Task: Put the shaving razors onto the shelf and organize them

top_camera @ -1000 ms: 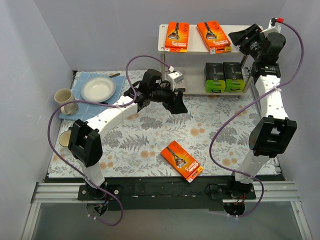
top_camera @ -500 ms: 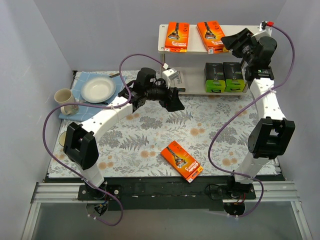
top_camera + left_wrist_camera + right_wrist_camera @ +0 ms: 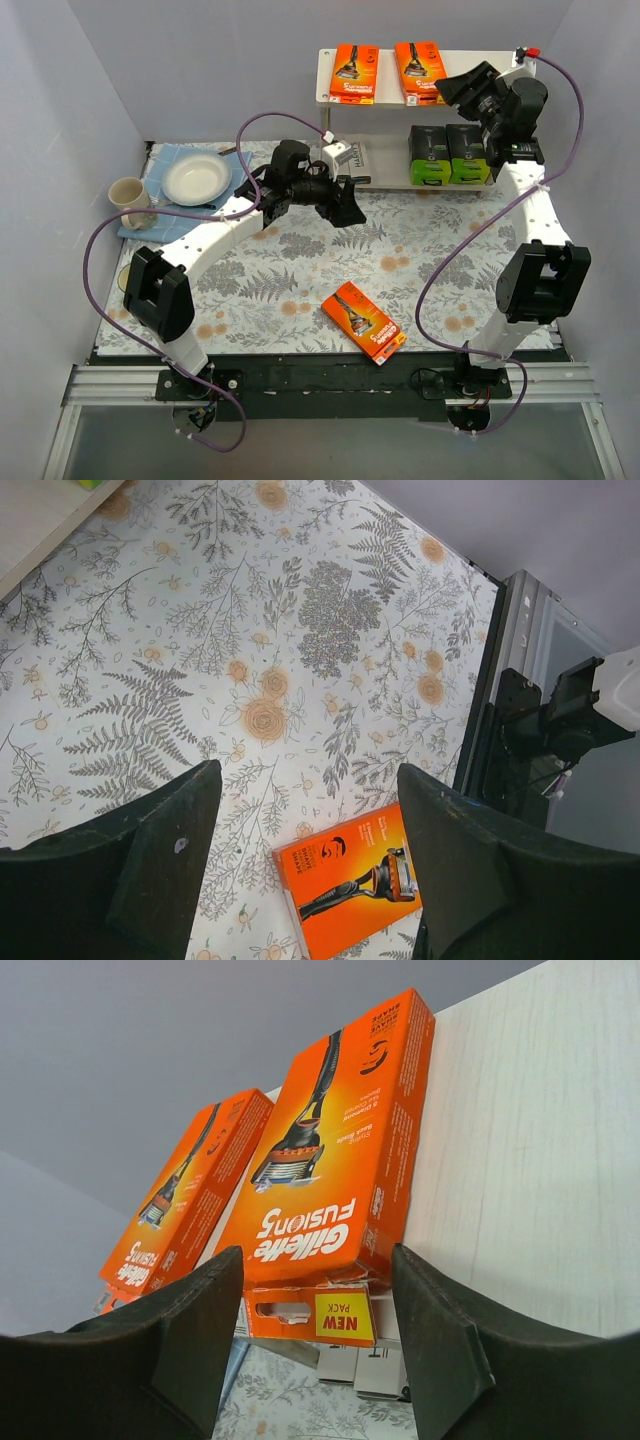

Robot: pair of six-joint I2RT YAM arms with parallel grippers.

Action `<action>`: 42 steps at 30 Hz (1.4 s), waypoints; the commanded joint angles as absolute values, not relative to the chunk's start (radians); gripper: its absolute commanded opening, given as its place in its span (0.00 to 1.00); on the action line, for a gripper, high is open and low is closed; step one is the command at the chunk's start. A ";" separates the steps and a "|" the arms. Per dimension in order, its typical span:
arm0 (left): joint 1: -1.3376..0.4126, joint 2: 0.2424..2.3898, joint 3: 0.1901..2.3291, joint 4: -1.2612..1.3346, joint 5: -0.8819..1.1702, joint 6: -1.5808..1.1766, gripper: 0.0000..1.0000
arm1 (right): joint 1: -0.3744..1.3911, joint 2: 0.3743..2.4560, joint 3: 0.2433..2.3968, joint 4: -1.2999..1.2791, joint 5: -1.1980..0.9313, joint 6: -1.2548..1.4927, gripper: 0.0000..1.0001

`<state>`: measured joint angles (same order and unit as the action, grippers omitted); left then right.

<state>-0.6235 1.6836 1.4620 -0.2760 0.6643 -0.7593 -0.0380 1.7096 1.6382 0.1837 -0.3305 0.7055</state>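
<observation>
The shelf (image 3: 387,82) stands at the counter's (image 3: 440,250) far right corner, with bare board showing between and to the right of the two orange razor boxes (image 3: 355,72) (image 3: 422,68) lying flat on its top tier. On the lower tier, two black boxes with lime-green ends (image 3: 428,155) (image 3: 467,153) sit side by side at the right, well apart from a slim grey-white box (image 3: 362,163) at the left. A third orange box (image 3: 365,322) lies askew near the counter's front edge, with open floral cloth around it. A plate (image 3: 197,178) and mug (image 3: 128,192) occupy the far left. The left end effector (image 3: 305,780) hangs mid-counter, spread wide and empty. The right end effector (image 3: 315,1255) hovers at the top tier, likewise wide and empty, with the nearer orange box framed between its fingers.
</observation>
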 commanded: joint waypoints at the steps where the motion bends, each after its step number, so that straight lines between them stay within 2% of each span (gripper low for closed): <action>1: -0.623 1.614 1.450 -0.258 0.644 -0.755 0.70 | -0.037 1.674 1.612 0.175 -0.316 0.693 0.69; 16: -0.607 1.594 1.359 -0.221 0.554 -0.798 0.72 | -0.031 1.595 1.554 0.126 -0.291 0.620 0.70; 20: -0.592 1.568 1.303 -0.225 0.469 -0.833 0.74 | -0.069 1.502 1.508 0.055 -0.331 0.510 0.75; 21: -0.591 1.560 1.286 -0.225 0.454 -0.828 0.75 | -0.074 1.440 1.484 0.032 -0.334 0.430 0.77; 23: -0.580 1.555 1.233 -0.227 0.407 -0.851 0.84 | -0.077 1.352 1.329 0.002 -0.342 0.338 0.79; 25: -0.572 1.571 1.218 -0.248 0.394 -0.851 0.84 | -0.077 1.208 1.136 -0.058 -0.363 0.214 0.80; 28: -0.571 1.585 1.186 -0.291 0.376 -0.850 0.84 | -0.077 1.079 1.022 -0.188 -0.394 0.058 0.80; 30: -0.572 1.562 1.158 -0.325 0.385 -0.798 0.83 | -0.071 1.031 0.954 -0.300 -0.486 -0.026 0.79; 36: -0.571 1.462 0.979 -0.362 0.454 -0.690 0.80 | 0.060 1.116 0.923 -0.491 -0.621 -0.233 0.78; 42: -0.571 1.301 0.815 -0.327 0.436 -0.820 0.77 | 0.342 1.328 1.009 -0.551 -0.535 -0.269 0.79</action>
